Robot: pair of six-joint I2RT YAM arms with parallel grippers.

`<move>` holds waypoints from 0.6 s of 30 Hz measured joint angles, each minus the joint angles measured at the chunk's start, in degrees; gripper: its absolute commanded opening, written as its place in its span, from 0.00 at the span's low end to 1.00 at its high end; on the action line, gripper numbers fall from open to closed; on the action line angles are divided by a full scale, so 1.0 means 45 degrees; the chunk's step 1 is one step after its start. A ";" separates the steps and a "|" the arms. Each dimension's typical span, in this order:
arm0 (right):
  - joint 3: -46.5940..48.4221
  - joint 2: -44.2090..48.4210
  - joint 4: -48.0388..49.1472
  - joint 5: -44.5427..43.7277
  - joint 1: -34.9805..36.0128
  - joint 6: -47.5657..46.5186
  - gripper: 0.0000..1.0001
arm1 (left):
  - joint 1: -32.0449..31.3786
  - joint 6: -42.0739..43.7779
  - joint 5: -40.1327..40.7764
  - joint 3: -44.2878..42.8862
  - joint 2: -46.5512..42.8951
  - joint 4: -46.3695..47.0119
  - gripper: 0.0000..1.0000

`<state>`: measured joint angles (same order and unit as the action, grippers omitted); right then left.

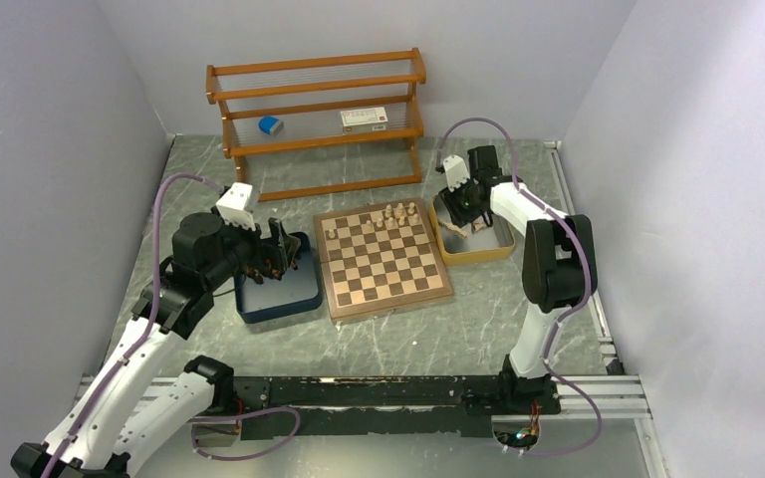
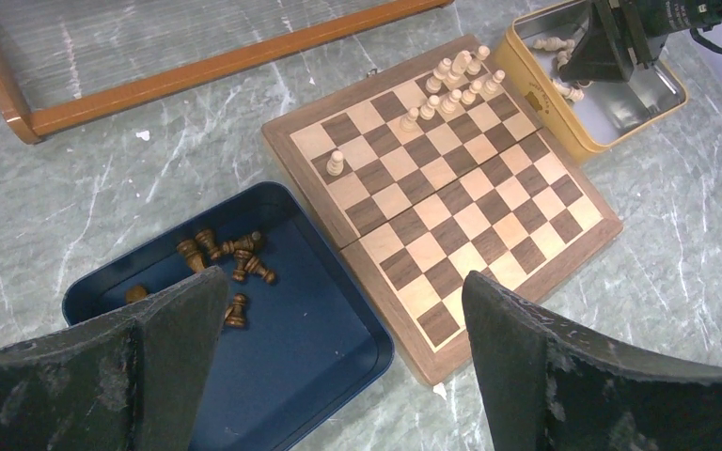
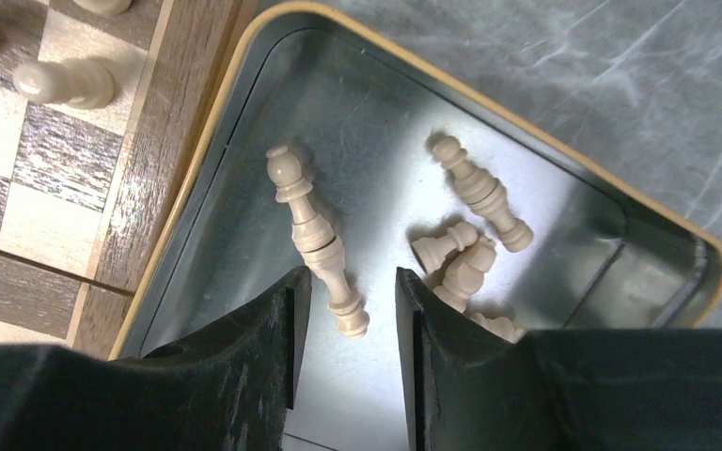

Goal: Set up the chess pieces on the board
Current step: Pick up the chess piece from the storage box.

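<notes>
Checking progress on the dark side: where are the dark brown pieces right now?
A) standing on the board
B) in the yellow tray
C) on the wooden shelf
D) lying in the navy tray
D: the dark brown pieces lie in the navy tray, while the board carries only cream pieces.

A grey-green marbled worktop [image 1: 259, 344] is boxed in on three sides by plain, pale lilac-grey walls [image 1: 359, 25]. Against the back wall stands an orange-brown wooden shelf rack [image 1: 319, 139]. A small blue object [image 1: 271, 124] and a white box [image 1: 364, 119] lie on its middle shelf. The light is soft and even.
</notes>
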<state>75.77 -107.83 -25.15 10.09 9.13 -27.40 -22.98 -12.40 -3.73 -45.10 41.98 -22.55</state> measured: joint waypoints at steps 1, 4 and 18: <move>0.0000 -0.0083 -0.0092 0.0063 -0.0034 -0.0058 0.43 | 0.0000 0.0000 0.0000 0.0000 0.0029 -0.0005 0.99; -0.0005 -0.0209 -0.0267 0.0257 -0.0058 -0.0214 0.42 | 0.0000 0.0000 0.0000 0.0000 0.0063 -0.0005 0.98; 0.0019 -0.0656 -0.0199 0.0578 -0.0049 -0.0471 0.41 | 0.0000 0.0000 0.0005 0.0000 0.0053 -0.0005 0.99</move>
<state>75.85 -110.78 -26.04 12.69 8.91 -29.52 -22.98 -12.40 -3.70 -45.10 42.22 -22.57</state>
